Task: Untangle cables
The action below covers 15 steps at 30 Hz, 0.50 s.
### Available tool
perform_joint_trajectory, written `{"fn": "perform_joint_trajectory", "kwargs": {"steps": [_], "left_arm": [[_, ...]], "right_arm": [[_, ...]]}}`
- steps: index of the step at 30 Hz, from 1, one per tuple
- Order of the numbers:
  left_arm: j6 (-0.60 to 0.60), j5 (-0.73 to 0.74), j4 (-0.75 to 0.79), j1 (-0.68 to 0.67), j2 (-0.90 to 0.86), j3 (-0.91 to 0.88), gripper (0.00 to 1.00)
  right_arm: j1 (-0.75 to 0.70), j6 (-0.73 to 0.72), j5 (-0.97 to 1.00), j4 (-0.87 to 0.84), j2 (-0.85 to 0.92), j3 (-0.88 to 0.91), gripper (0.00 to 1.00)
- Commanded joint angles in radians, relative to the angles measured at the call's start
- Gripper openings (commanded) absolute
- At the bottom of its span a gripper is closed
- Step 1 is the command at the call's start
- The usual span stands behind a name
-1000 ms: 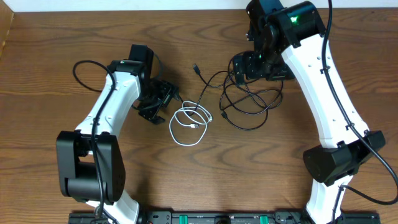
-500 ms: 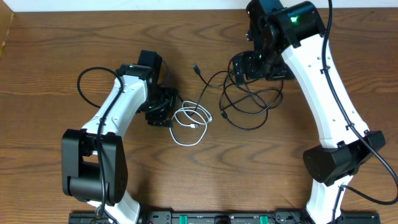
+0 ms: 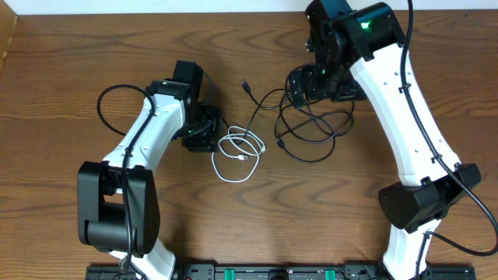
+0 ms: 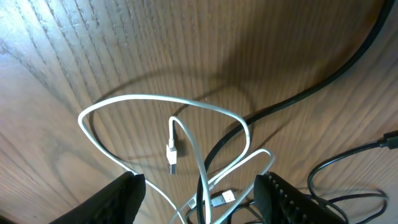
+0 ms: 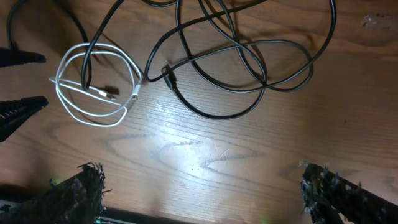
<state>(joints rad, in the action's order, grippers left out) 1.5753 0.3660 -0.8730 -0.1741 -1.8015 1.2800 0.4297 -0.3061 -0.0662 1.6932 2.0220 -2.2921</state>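
Left gripper has slid beside the white cable's left edge.

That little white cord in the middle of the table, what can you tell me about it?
The white cord is thin, smooth and plastic-looking, with a small plug at each end. It lies flat on the wooden table, loosely coiled in a few overlapping loops. A thin black cable crosses through its loops. Part of the coil lies below the spread fingers of the left gripper, which are not closed on it.
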Motion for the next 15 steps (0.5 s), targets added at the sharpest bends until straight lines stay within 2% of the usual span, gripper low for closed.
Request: {"fn": "perform_joint_trajectory", "kwargs": {"steps": [1, 4, 12, 15], "left_arm": [[0.050, -0.026, -0.003, -0.029, -0.011, -0.009, 0.62], [0.084, -0.041, 0.005, -0.046, -0.022, -0.009, 0.61], [0.083, -0.047, 0.005, -0.045, -0.051, -0.009, 0.53], [0.083, -0.046, 0.008, -0.045, -0.069, -0.009, 0.43]], "right_arm": [[0.004, -0.011, 0.007, 0.002, -0.008, -0.002, 0.99], [0.007, -0.011, 0.007, 0.002, -0.008, -0.002, 0.99], [0.007, -0.011, 0.007, 0.002, -0.008, -0.002, 0.99], [0.009, -0.011, 0.007, 0.002, -0.008, -0.002, 0.99]]}}
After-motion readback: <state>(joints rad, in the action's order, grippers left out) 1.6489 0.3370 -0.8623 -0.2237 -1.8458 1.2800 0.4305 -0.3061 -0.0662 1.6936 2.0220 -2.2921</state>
